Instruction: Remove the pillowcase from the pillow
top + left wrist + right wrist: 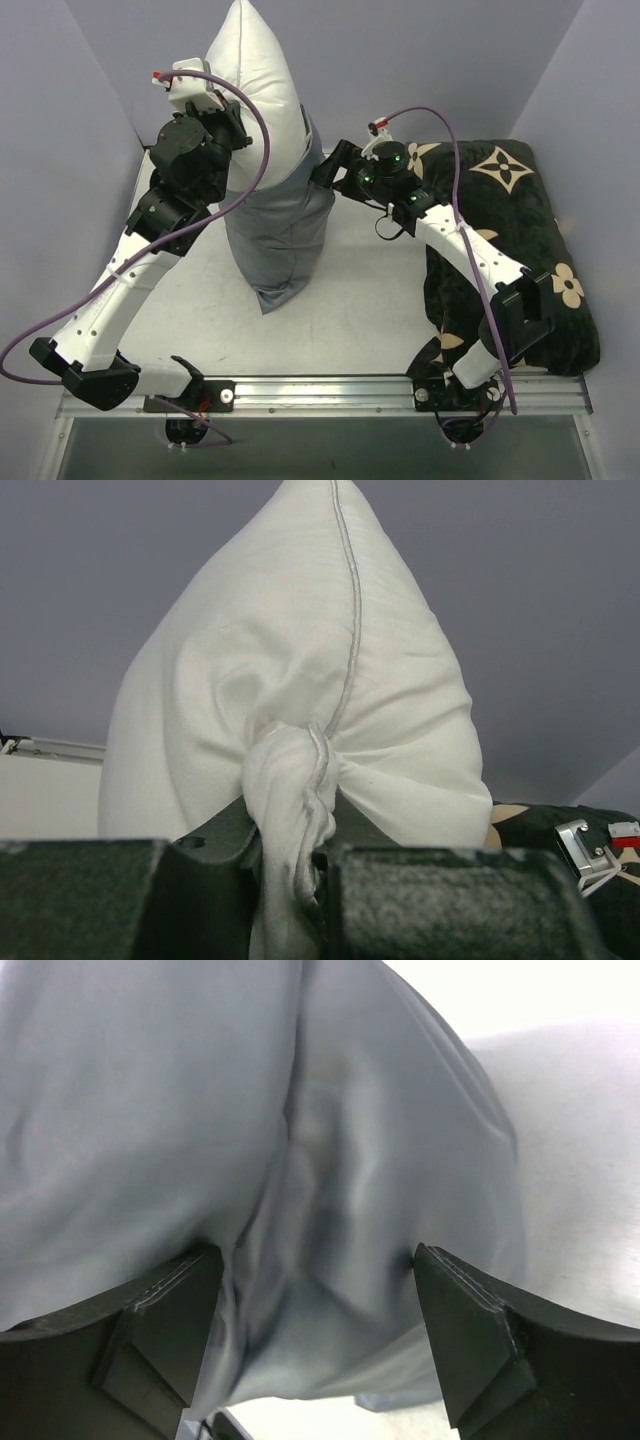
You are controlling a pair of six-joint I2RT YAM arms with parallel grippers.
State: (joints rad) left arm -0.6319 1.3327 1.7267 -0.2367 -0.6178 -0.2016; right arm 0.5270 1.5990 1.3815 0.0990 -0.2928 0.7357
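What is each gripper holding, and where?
Left gripper pinches the pillow at a bunched fold of its seamed edge. Right gripper stands open around a pillowcase fold, holding nothing.

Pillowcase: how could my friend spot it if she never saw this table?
Look at the middle of the table, where a tall white pillow stands on end. The pillowcase is the sleeve around its lower half. Plain grey sets it apart from the white pillow above and the black flowered cushion on the right.
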